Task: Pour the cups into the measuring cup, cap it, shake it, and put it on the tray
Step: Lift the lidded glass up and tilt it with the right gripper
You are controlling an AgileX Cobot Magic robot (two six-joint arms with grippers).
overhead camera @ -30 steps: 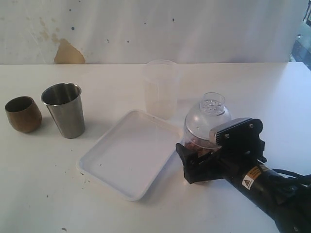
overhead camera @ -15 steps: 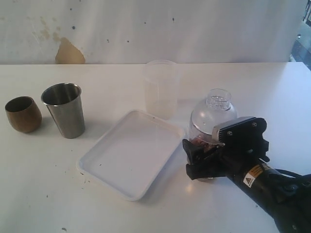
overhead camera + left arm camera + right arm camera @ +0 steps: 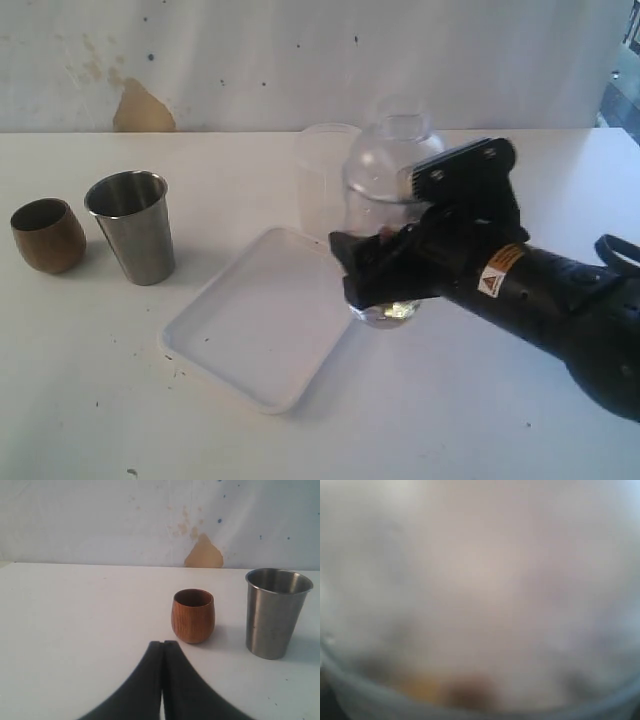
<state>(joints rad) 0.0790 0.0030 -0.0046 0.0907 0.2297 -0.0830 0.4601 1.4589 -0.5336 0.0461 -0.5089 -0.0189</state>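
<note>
My right gripper is shut on the clear measuring cup, lifted off the table by the tray's right edge. The domed cap sits on the cup. The cup's base shows brownish bits inside. The right wrist view is filled by the blurred cup wall, and the fingers are hidden there. The white tray lies left of the cup. The steel tumbler and the wooden cup stand at the far left. My left gripper is shut, empty, short of the wooden cup.
A frosted translucent container stands behind the tray, partly hidden by the held cup. The stained wall closes the table's far side. The right arm's black body stretches over the table's right part.
The right gripper has lifted the capped measuring cup off the table and carried it up and left, toward the tray's edge. The left arm's view gives no earlier frame.
</note>
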